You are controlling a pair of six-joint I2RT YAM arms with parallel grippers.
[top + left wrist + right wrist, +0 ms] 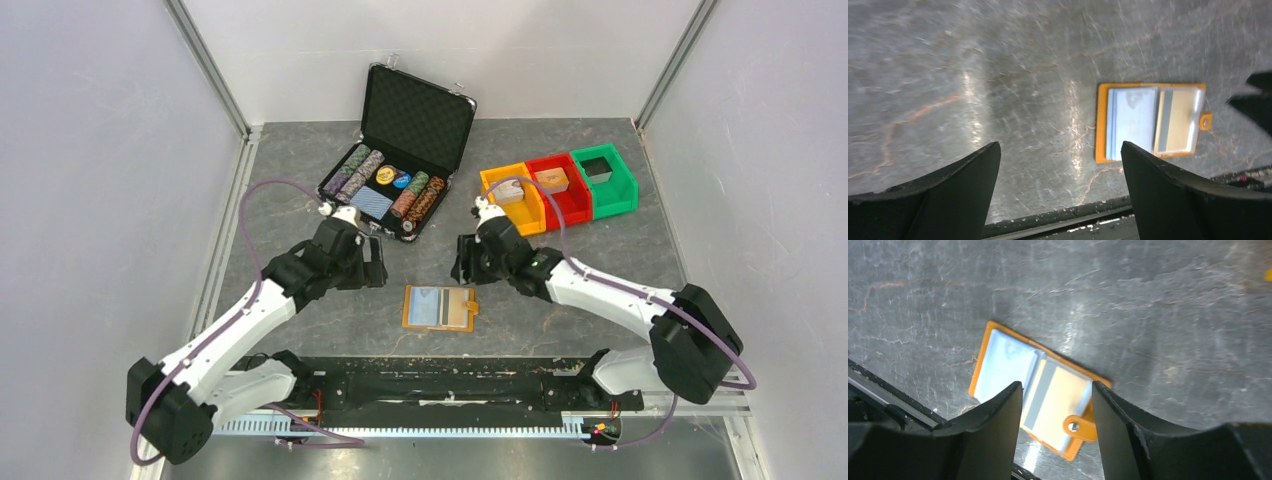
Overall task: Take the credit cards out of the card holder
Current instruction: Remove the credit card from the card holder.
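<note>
Left gripper (370,268) spread wide, ten o'clock of open card holder (407,308), right gripper (468,262) parted, two o'clock, credit cards (438,307) tucked inside.

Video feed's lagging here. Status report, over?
Both open, empty: left claw, right claw. The holder lies open, blue card and beige card inside. Nothing blocking it.

Top view was bright, evenly lit and sharp, shadows soft. Wrist views showed glare streaks on the desk (973,95); left one was slightly blurred.
</note>
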